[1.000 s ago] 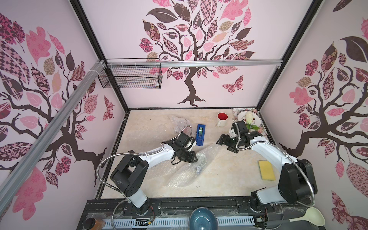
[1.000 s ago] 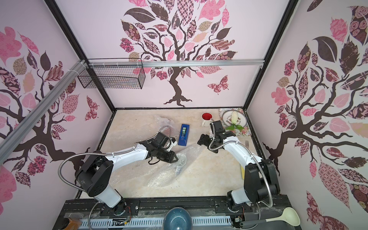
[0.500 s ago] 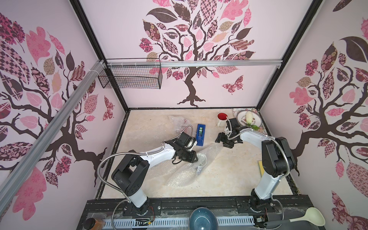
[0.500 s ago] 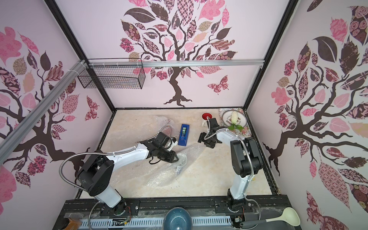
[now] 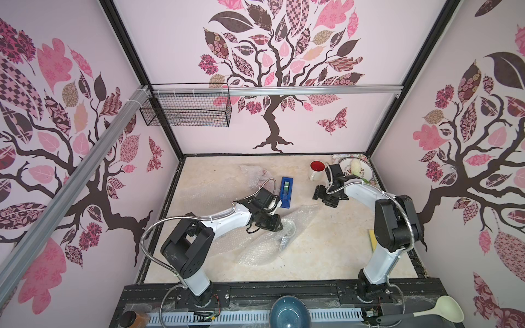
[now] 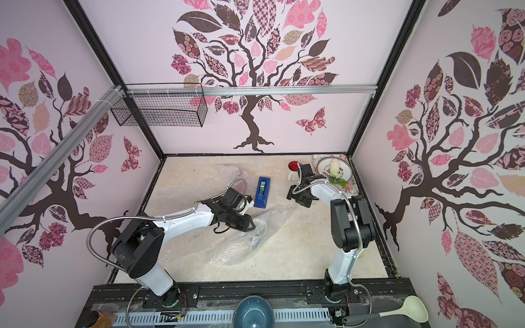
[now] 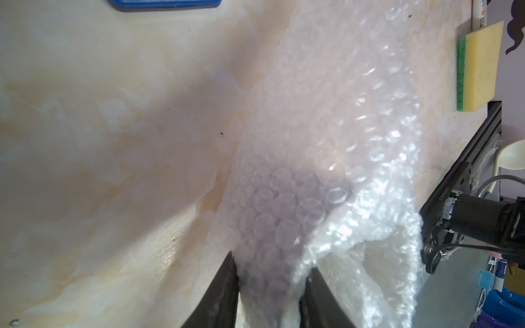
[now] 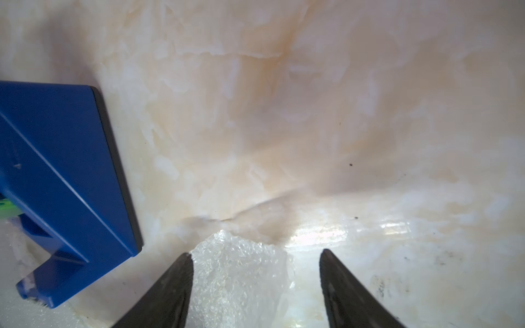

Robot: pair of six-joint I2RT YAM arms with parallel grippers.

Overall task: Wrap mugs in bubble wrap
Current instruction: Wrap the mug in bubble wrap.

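Observation:
A big crumpled sheet of bubble wrap (image 5: 264, 244) (image 6: 241, 244) lies mid-table. My left gripper (image 5: 277, 225) (image 7: 271, 261) is shut on its bunched end, where a lavender tint shows through the bubbles (image 7: 284, 204); whether that is a mug I cannot tell. My right gripper (image 5: 324, 200) (image 8: 255, 252) hovers open over the sheet's far corner (image 8: 235, 272), which lies between its fingers against one finger only. A white mug with a red inside (image 5: 316, 170) (image 6: 294, 167) stands upright at the back, behind the right gripper. Another crumpled bubble wrap bundle (image 5: 254, 176) lies at the back; its contents are hidden.
A blue tape dispenser (image 5: 286, 191) (image 8: 56, 184) lies between the two grippers. A flowered plate (image 5: 365, 167) sits in the back right corner and a yellow-green sponge (image 7: 477, 65) by the right edge. A blue bowl (image 5: 289, 313) and a pale ladle (image 5: 446, 308) rest on the front rail.
The right arm's elbow has swung in toward the back while its gripper stayed near the sheet's far corner, and its jaws have narrowed somewhat. The left arm has not moved.

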